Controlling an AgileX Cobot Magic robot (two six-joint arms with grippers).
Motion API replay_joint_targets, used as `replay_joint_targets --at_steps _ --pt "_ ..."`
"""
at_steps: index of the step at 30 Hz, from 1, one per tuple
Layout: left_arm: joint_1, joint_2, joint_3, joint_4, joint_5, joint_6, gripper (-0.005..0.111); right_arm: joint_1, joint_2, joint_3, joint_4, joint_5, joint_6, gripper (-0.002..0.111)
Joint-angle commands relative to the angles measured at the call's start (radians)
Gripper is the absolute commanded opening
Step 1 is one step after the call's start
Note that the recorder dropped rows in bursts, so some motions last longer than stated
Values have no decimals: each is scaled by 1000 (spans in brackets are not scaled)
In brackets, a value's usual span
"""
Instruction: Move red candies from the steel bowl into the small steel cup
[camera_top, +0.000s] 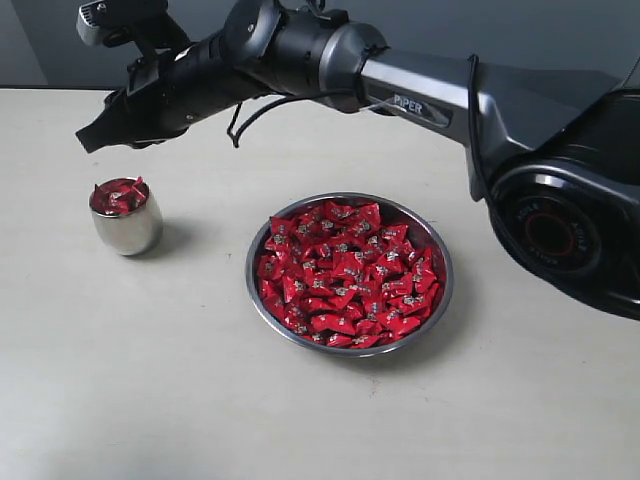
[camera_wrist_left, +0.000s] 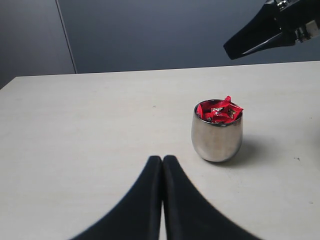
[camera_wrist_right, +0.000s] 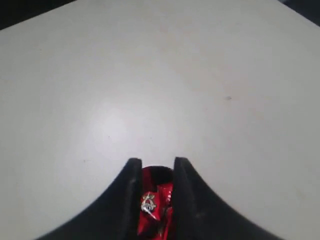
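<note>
Apparently the right tool (camera_wrist_right: 157, 164) is hanging with its jaws partly apart, and red candies (camera_wrist_right: 150, 205) are showing in the gap. It is not gripping one, only looking down on the heap. The small steel cup (camera_top: 127, 228) is standing just below its tip, brimming. Back along its arm, the steel bowl (camera_top: 449, 285) is holding many more. The left tool (camera_wrist_left: 162, 159) is sitting closed and empty, with the cup just ahead of it. This is looking like the end of the drop-off step. Anything released next needs centring over the cup's mouth, though the heap is shedding no extras onto the counter (camera_top: 150, 380).

The candies (camera_top: 345, 270) are glossy red with tiny silver-white marks. The bowl (camera_top: 432, 238) is mirror-bright steel, the table (camera_top: 150, 400) pale beige.
</note>
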Motion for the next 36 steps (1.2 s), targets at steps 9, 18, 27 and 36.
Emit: replay_joint_targets --at_steps 9,18,27,36 --pt "1 -4 4 -2 -2 -1 0 -17 -82 -6 -118 51 121 -1" --pt "1 -4 4 -2 -2 -1 0 -23 -167 93 -135 -42 143 -1" --pt "1 -4 4 -2 -2 -1 0 -155 -525 678 -109 -334 61 -1" --pt "1 -4 4 -2 -2 -1 0 -252 -896 1105 -109 -563 19 -1"
